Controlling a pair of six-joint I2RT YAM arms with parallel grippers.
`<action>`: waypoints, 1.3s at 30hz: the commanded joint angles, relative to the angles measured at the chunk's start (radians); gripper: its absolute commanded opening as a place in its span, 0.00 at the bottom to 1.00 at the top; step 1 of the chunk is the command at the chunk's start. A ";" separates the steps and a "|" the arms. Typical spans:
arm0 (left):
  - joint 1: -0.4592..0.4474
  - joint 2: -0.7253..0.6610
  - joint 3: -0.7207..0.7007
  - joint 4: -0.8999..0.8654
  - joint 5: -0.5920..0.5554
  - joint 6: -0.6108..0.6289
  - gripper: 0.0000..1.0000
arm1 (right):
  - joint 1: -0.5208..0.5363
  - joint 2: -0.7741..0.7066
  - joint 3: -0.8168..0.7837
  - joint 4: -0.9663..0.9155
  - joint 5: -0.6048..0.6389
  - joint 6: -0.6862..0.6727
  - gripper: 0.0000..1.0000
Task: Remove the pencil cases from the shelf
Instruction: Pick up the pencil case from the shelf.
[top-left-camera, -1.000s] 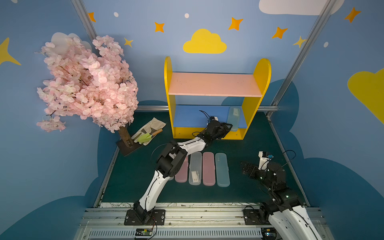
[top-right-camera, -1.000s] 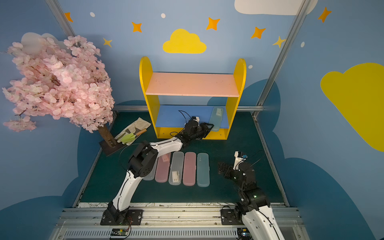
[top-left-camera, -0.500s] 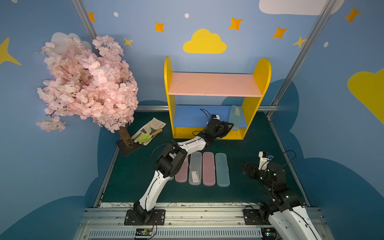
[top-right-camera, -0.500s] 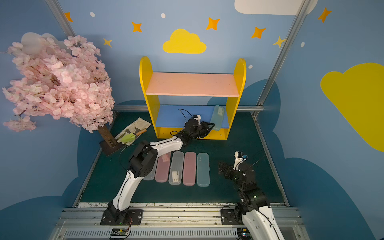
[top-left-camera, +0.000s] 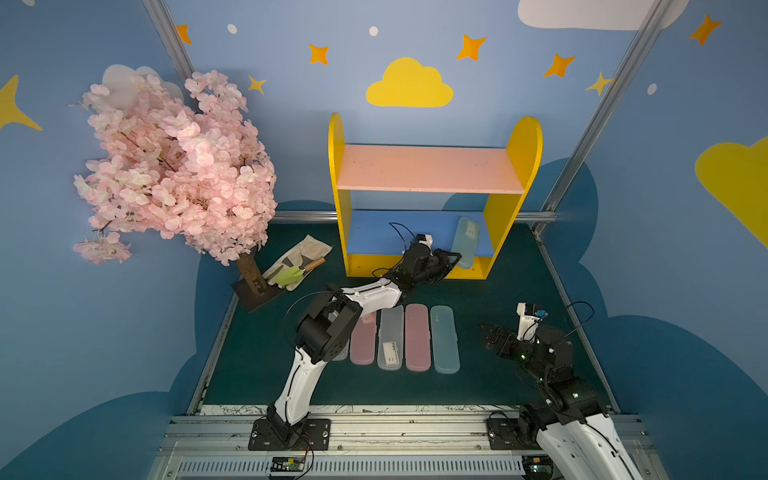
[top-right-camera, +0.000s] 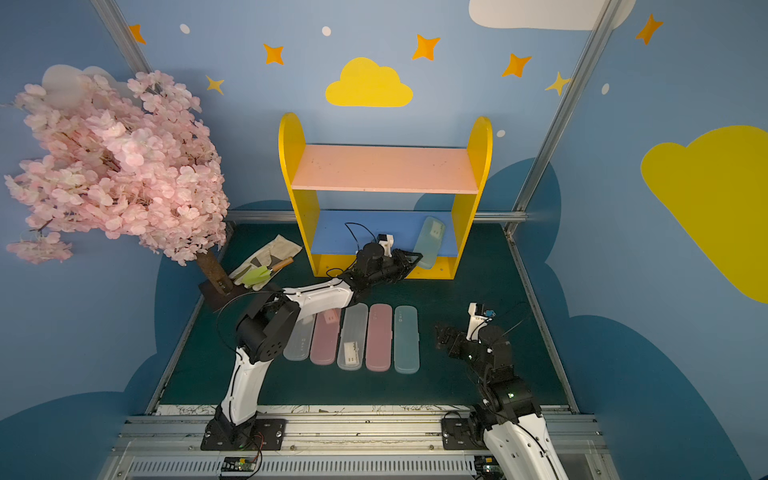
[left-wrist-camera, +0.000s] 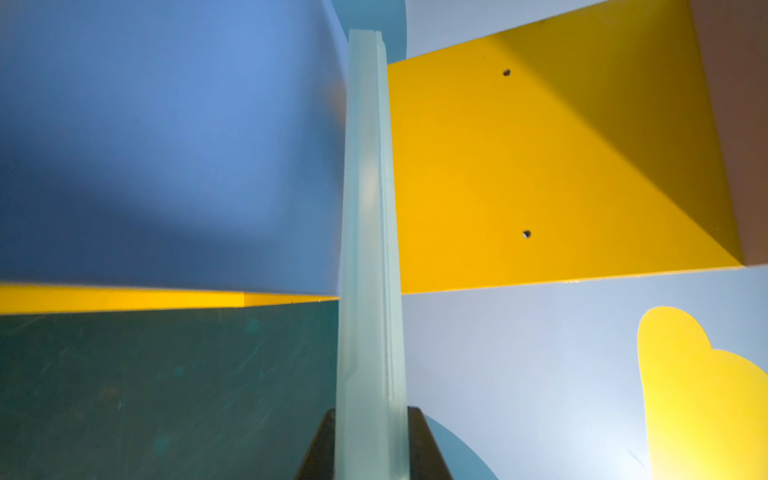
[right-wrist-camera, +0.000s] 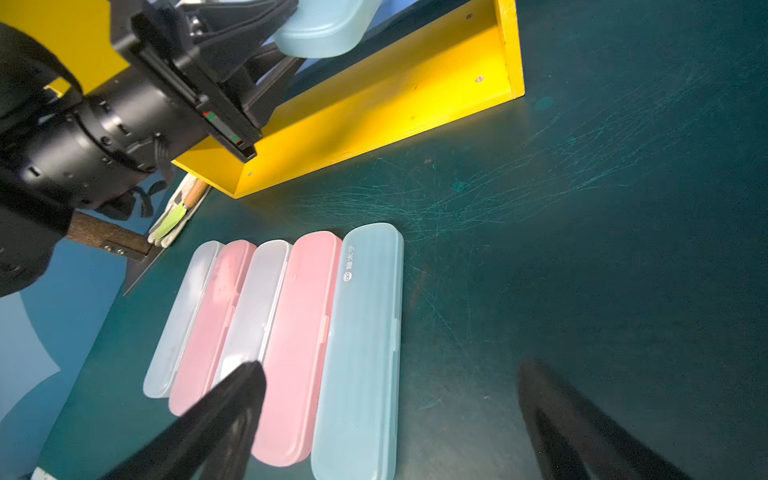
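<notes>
On the green mat (top-right-camera: 449, 386), five pencil cases lie flat in a tight row (top-right-camera: 353, 337), side by side with their long axes running from the robot toward the shelf (top-left-camera: 500, 212). The order is clear, pink, clear, pink, teal.

The left arm reaches over the row's left end. Its left gripper (top-left-camera: 451, 258) sits at the front edge of the blue lower board (top-left-camera: 374, 232), jaws clamped on the near end of the last pencil case (top-left-camera: 466, 237). This one is pale teal with a white label.

From the jaws, the case extends straight away, front to back into the lower tier. Its far end leans slightly toward the right yellow side panel (left-wrist-camera: 540, 166), just beside it. In the left wrist view the case (left-wrist-camera: 370, 249) shows edge-on between the two dark fingers, so the grip is across its flat faces. Whether its far end rests on the board, I cannot tell.

The pink upper board (top-left-camera: 428, 168) is bare.

The right gripper (top-left-camera: 487, 338) hangs low over the mat right of the row, well apart from the shelf, with its jaws wide apart and holding nothing.

The left arm alone is placed for this. The move likely needed is a straight draw back along the case's own length, toward the robot and clear of the side panel.
</notes>
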 joint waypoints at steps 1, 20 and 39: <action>0.012 -0.123 -0.101 0.145 0.029 0.008 0.08 | -0.004 0.012 0.013 0.062 -0.081 0.025 0.98; 0.020 -0.554 -0.671 0.407 0.092 -0.138 0.05 | -0.007 0.299 0.146 0.522 -0.465 0.409 0.91; -0.007 -0.794 -0.797 0.329 0.101 -0.120 0.04 | 0.070 0.637 0.344 0.785 -0.516 0.616 0.72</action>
